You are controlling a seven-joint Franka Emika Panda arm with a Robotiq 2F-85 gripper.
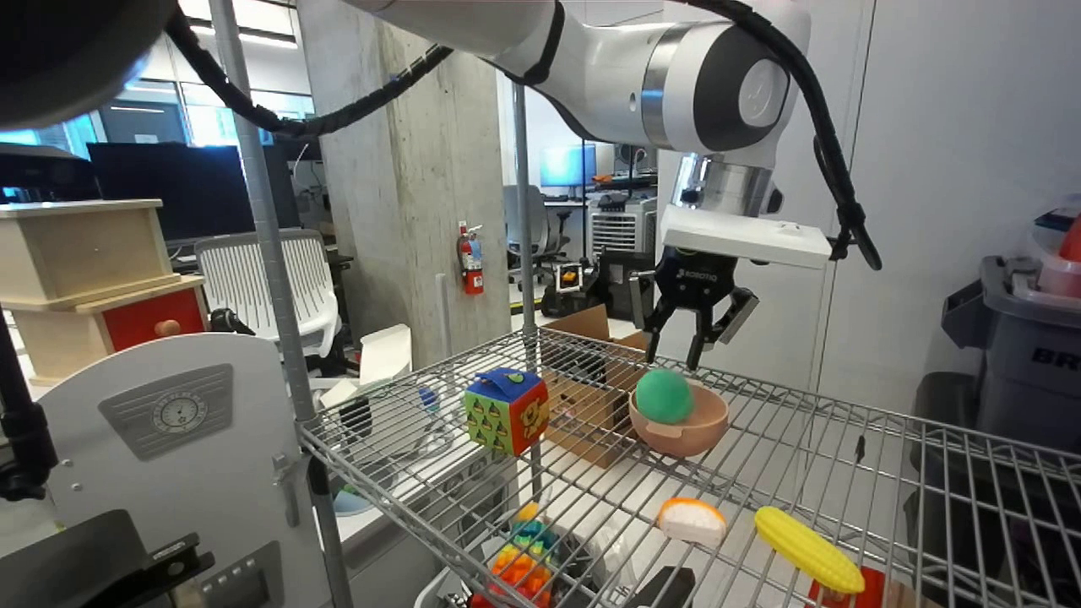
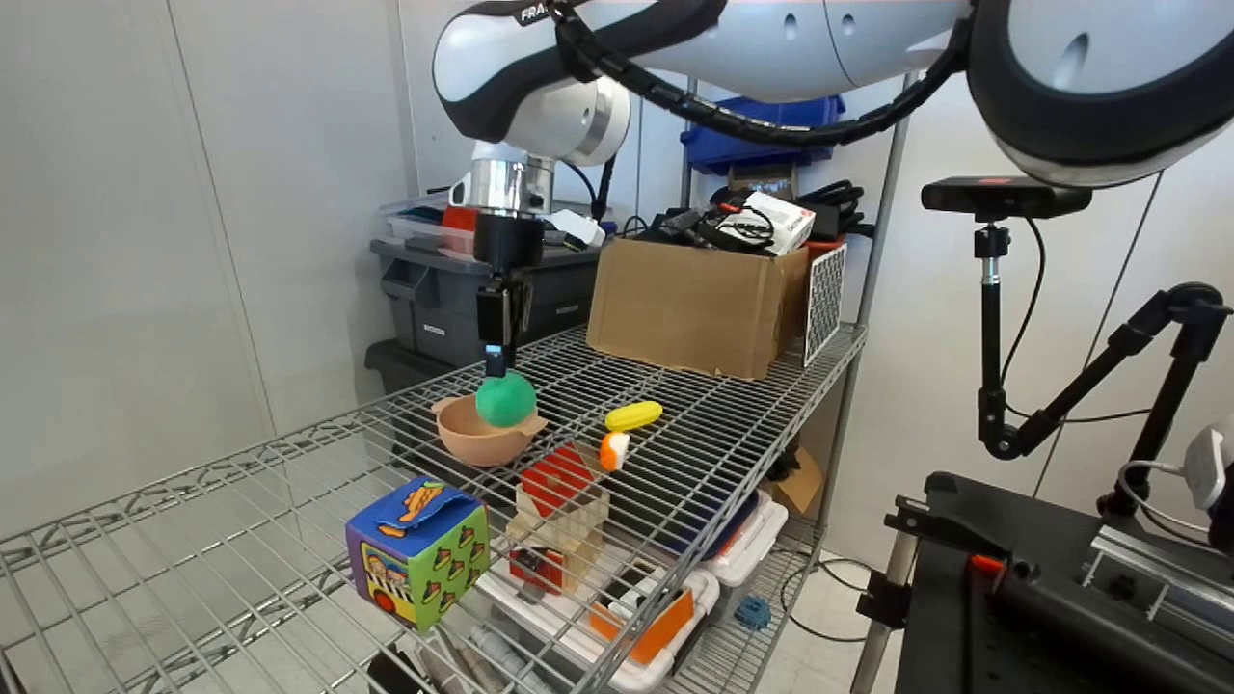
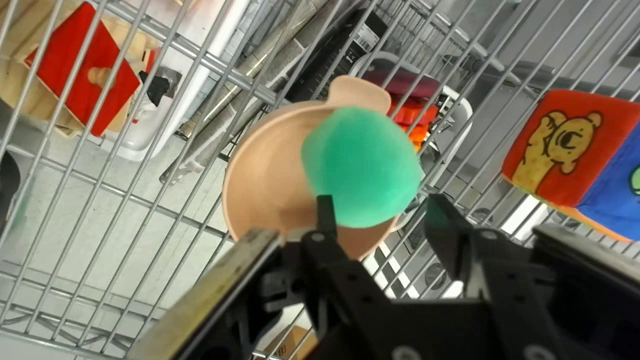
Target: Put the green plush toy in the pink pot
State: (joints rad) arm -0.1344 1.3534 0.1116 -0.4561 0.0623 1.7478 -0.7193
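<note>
The green plush toy is a rounded bright-green lump, blurred in the wrist view. It is at one side of the pink pot, over the rim near a tab handle. In an exterior view the toy stands up above the rim of the pot. Whether it rests in the pot or is in the air cannot be told. My gripper is open just above the toy. In the wrist view the fingers are apart, with the toy beyond the tips and not clamped.
A multicoloured cube stands on the wire shelf. A yellow toy and an orange-and-white piece lie on it too. A cardboard box stands farther along the shelf. A shelf post rises near the arm.
</note>
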